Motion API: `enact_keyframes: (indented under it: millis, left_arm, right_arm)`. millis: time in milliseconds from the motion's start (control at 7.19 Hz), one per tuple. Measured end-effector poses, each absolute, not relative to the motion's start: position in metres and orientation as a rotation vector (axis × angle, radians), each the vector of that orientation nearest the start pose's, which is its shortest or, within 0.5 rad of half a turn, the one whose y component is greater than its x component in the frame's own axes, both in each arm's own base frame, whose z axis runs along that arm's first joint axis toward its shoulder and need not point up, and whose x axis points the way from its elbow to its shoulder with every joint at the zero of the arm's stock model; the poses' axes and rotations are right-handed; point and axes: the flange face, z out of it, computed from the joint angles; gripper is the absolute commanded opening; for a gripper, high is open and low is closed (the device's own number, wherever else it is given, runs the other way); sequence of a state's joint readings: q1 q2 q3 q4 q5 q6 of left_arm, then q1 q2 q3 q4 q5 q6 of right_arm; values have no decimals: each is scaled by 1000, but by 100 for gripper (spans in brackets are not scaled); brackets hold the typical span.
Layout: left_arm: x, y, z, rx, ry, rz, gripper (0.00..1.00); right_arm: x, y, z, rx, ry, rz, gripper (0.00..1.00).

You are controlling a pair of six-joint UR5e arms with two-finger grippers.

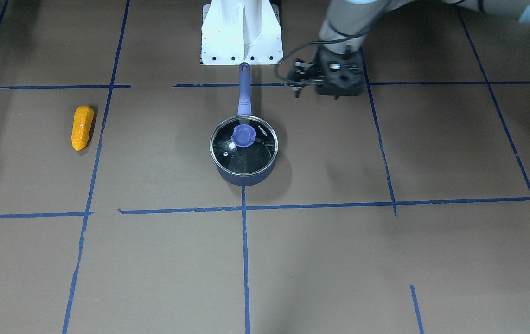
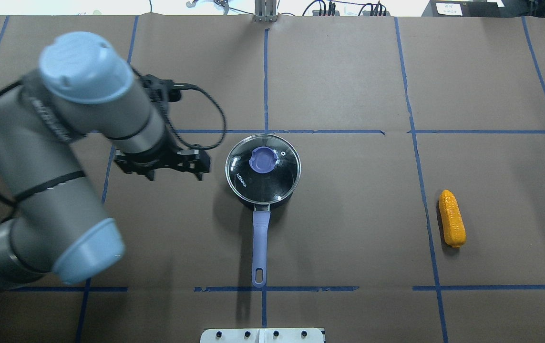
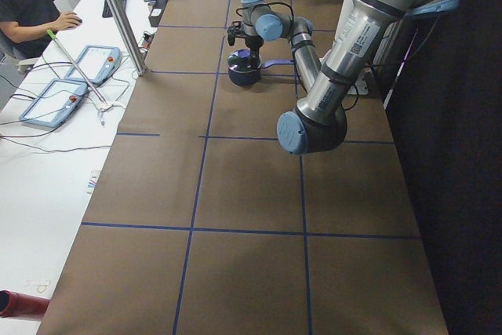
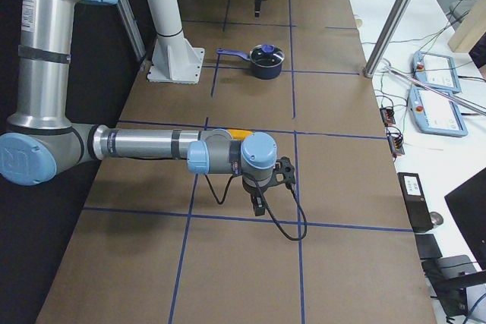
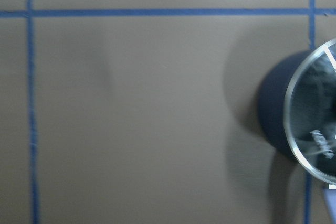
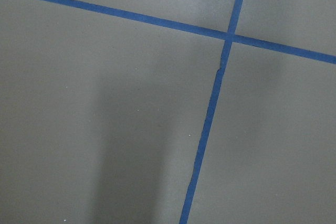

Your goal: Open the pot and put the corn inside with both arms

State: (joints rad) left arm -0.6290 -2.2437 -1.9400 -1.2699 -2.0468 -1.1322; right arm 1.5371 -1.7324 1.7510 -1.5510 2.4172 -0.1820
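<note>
1. Front-facing: the pot [image 1: 245, 163] sits mid-counter [image 1: 385, 260] with its lid [image 1: 246, 155] on. The left hand [image 1: 334, 79] hangs right of the handle [image 1: 245, 93] — wide or narrow, I cannot tell. My judgement: centre over the blue knob [image 1: 242, 136], then lift straight.
2. Overhead: the corn [image 2: 452, 218] lies far right, well apart, with only blue tape [image 2: 417, 157] between.
3. Right side: the right hand [image 4: 262, 193] hovers near the corn — grip unreadable.

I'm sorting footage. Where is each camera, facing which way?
Front: across table, facing robot; left end effector near pot.
Overhead: behind robot, looking down; left arm, pot, corn.
Left side: table's left end; left arm near.
Right side: right end; right arm near.
Left wrist: downward; pot's edge.
Right wrist: downward; tape lines only.
Front and overhead share pot and corn.
</note>
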Motion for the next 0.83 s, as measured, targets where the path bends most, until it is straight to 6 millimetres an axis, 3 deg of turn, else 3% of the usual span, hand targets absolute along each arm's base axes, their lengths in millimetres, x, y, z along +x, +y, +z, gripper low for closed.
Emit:
enact_keyframes:
  millis: [278,417,835]
  left_arm:
    - [488,-446,100,-38,849,-42,100]
    - [513,-458,87,-27,841,-52,100]
    - [557,-466,88,2,824,-74,100]
  right_arm:
    - [44,-428,638,97,-841,-221,100]
    - [43,-428,638,96,-841,-222,100]
    - [37,-429,637,92,-838,-236,100]
